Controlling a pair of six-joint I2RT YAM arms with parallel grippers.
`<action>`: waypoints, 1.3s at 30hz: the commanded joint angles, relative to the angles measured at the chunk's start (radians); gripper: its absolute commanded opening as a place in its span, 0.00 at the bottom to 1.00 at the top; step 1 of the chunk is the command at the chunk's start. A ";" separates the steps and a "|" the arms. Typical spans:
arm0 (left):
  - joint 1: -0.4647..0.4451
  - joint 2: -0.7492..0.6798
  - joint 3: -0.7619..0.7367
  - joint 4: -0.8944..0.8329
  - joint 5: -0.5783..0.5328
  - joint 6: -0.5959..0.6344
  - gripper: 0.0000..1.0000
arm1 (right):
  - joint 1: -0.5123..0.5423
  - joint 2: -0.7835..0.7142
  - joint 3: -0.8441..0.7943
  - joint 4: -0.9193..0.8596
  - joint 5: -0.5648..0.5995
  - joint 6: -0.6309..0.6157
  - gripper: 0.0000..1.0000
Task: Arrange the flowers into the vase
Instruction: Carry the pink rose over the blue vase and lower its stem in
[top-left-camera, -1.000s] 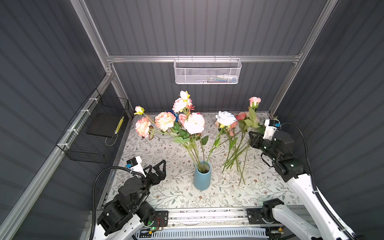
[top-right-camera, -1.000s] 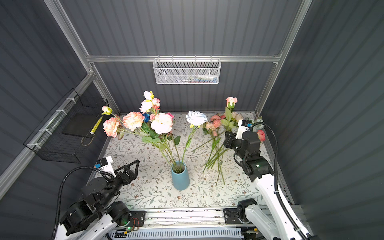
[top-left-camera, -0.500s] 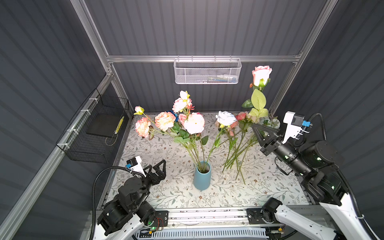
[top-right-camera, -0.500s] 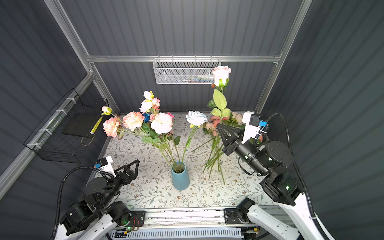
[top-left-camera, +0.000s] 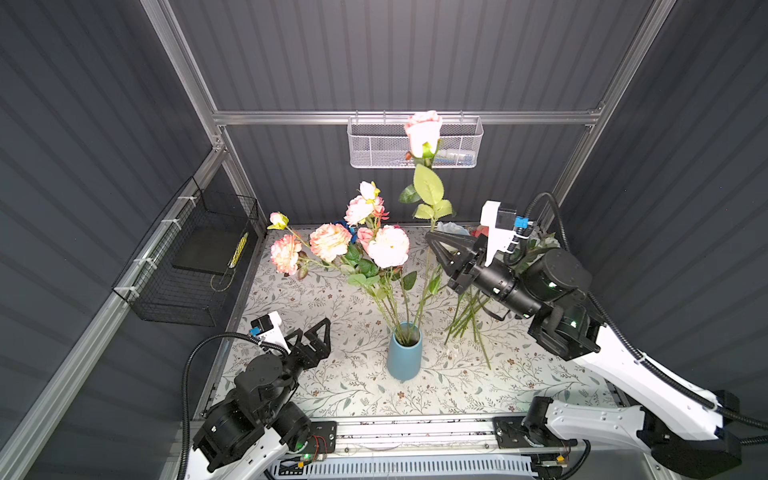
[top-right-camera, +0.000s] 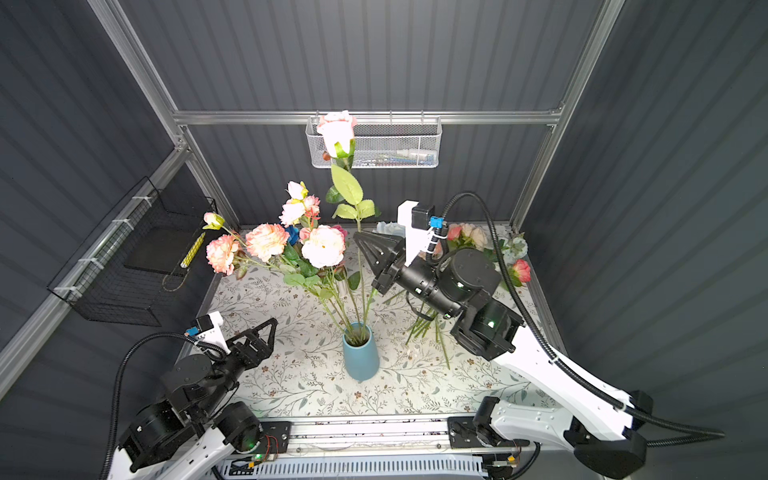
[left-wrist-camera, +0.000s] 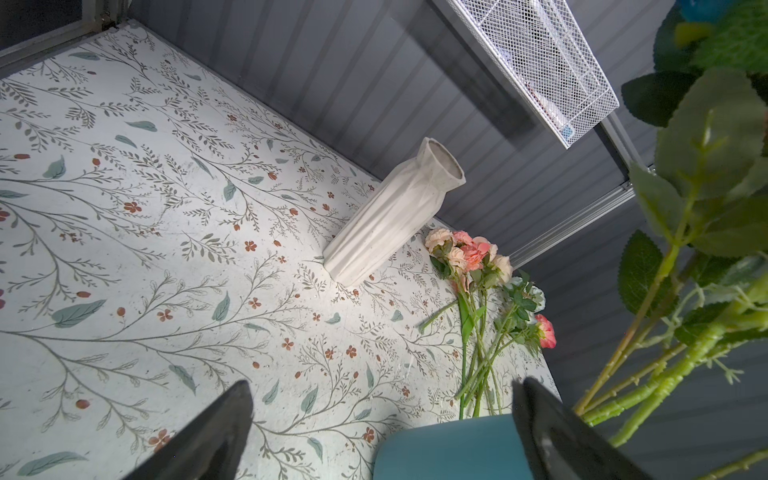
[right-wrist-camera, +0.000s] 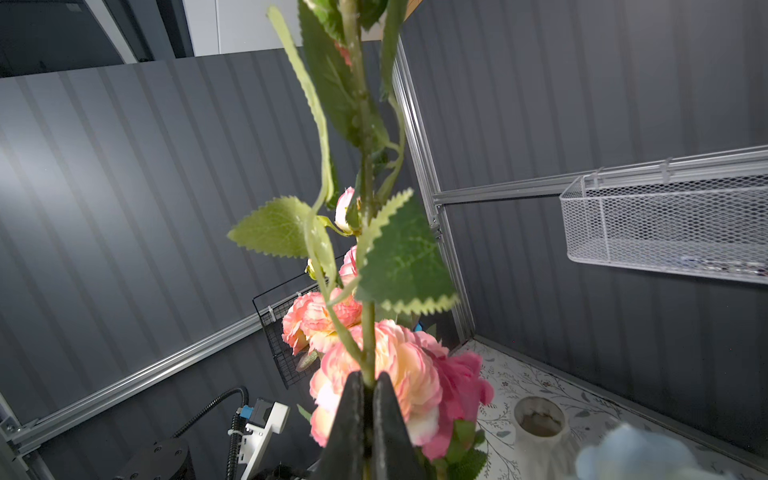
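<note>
The tall pink rose (top-left-camera: 423, 131) stands nearly upright, your right gripper (top-left-camera: 430, 243) clenched on its stem. The stem's foot points down at the blue vase (top-left-camera: 404, 353), below the jaws. Your left gripper (top-left-camera: 311, 334) sits splayed and empty near the vase.

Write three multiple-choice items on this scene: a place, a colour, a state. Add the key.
1. The loose flowers lie: A on the table, right of the blue vase in both top views; B left of it; C inside it.
2. The held rose has a bloom that is: A yellow; B pale pink; C dark blue.
3. The right gripper is: A open, empty; B shut on the vase; C shut on the rose's stem.
Key: A, stems lie right of the vase; B, pink-edged petals; C, jaws pinch the stem in the right wrist view.
</note>
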 joint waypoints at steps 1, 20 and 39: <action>0.000 -0.011 0.028 -0.023 -0.017 -0.003 1.00 | 0.024 -0.010 -0.006 0.106 0.043 -0.069 0.00; 0.000 -0.013 0.006 -0.009 -0.013 -0.002 1.00 | 0.133 -0.104 -0.474 0.272 0.173 -0.010 0.06; -0.001 0.024 -0.003 0.020 0.004 0.006 1.00 | 0.161 -0.322 -0.644 0.132 0.180 0.107 0.61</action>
